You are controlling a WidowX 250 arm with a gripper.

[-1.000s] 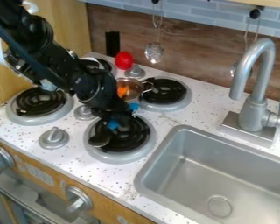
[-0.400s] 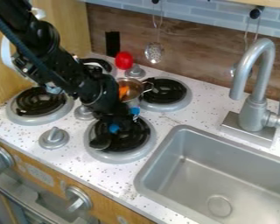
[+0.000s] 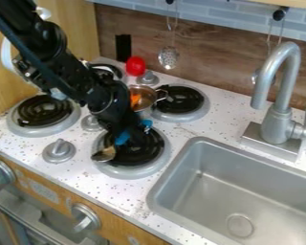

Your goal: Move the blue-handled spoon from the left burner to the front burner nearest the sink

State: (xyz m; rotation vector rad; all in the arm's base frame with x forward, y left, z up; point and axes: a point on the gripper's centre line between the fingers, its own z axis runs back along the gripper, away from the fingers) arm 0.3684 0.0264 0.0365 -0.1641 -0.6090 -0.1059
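4 burners [image 3: 44,114] L of sink [image 3: 154,194], 2 front, 2 back. Spoon [image 3: 104,154] on R front burner [image 3: 146,150], at its L edge. Pot [image 3: 145,91], w/ food [image 3: 136,99] in it, prob. just beside R back burner [image 3: 181,100]. Ball [image 3: 135,66] behind pot. Faucet [image 3: 278,117] behind sink; skimmer [image 3: 168,57] hangs at wall [image 3: 210,64].

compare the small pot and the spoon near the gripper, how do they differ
The pot is round and deep-walled, while the spoon has a smaller, shallow bowl. The pot sits farther back with an orange thing in it; the spoon's bowl is at the front burner's left edge, near the gripper. Both look shiny and metallic.
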